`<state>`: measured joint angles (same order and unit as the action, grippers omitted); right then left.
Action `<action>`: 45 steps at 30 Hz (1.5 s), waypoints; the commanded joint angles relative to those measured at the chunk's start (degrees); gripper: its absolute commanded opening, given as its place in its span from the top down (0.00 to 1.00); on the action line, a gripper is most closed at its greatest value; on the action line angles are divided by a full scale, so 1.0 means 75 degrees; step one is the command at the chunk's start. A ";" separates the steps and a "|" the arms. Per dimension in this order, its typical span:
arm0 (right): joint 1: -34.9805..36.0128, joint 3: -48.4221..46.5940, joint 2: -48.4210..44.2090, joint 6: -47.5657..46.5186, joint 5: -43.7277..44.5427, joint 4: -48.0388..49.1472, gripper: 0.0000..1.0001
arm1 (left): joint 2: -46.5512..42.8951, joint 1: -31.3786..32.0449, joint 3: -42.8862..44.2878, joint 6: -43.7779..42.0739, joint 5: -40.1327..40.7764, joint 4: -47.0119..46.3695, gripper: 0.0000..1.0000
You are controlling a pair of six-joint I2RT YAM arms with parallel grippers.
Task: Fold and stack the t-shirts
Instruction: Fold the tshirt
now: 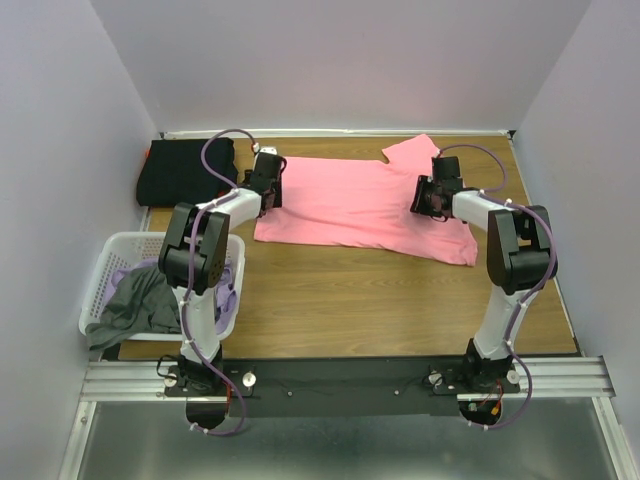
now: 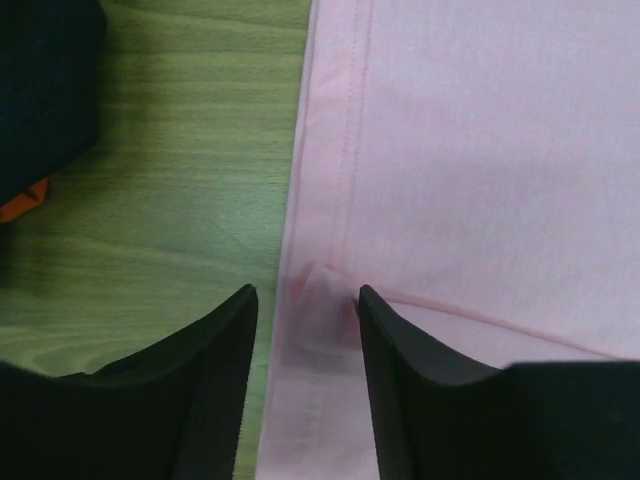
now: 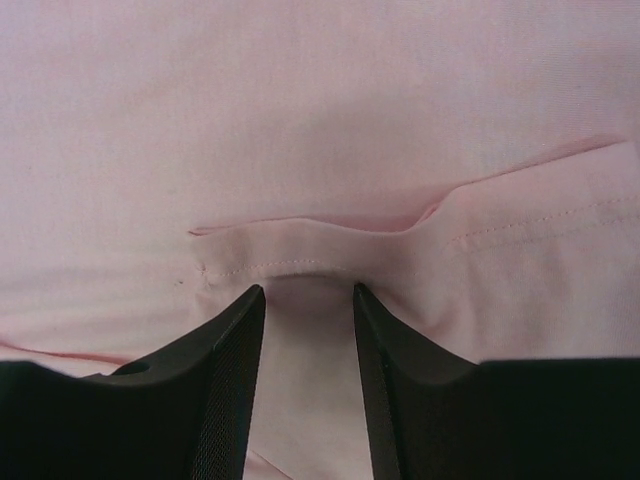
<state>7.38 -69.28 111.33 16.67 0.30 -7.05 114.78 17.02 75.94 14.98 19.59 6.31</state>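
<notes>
Pink tee lies spread flat on the tabletop, hem to the left, one sleeve poking out far-right and the other near-right. Left hand sits over the tee's left edge about midway along. Its fingers are apart and straddle the hem: one finger is over bare wood, the other over cloth, and a small wrinkle lies in the gap. Nothing pinched. Right hand is over the tee's right part, between the two sleeves. Its fingers are apart too, with a stitched fold of pink cloth just ahead of the tips and cloth under the gap; I see no clamp on it. Black tee is folded just left of the pink tee, a strip of wood between them, with an orange bit showing under its edge in the left wrist view. Basket is near-left of the pink tee, only a narrow gap between them. Grey tee hangs over its near rim, lavender tee is inside, and the left arm's elbow hides part of it from above.
</notes>
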 commanded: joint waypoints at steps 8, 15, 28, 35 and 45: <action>-0.0011 0.0962 -0.1530 0.0015 0.0242 -0.0490 0.49 | -0.1463 0.1210 -0.0538 0.0041 -0.0010 -0.0746 0.10; 0.0492 0.2286 -0.2456 0.0437 0.0043 0.0013 0.48 | -0.1827 0.1657 -0.1790 0.0240 -0.0736 -0.2210 0.09; 0.0926 0.3142 -0.2304 0.0930 0.0382 0.0705 0.48 | -0.1277 0.1751 -0.3363 0.0603 -0.1523 -0.4590 0.08; 0.0915 0.3564 -0.2258 0.1573 0.0453 0.0437 0.49 | -0.1335 0.1891 -0.4019 0.0837 -0.1206 -0.4802 0.08; 0.0915 0.4759 -0.3439 0.2301 0.0605 0.0073 0.49 | -0.1886 0.2383 -0.5318 0.1377 -0.0621 -0.4907 0.08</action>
<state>13.98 -37.85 86.94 30.94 3.11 1.93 102.56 32.69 41.34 22.00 11.77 -32.77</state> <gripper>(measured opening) 0.510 0.916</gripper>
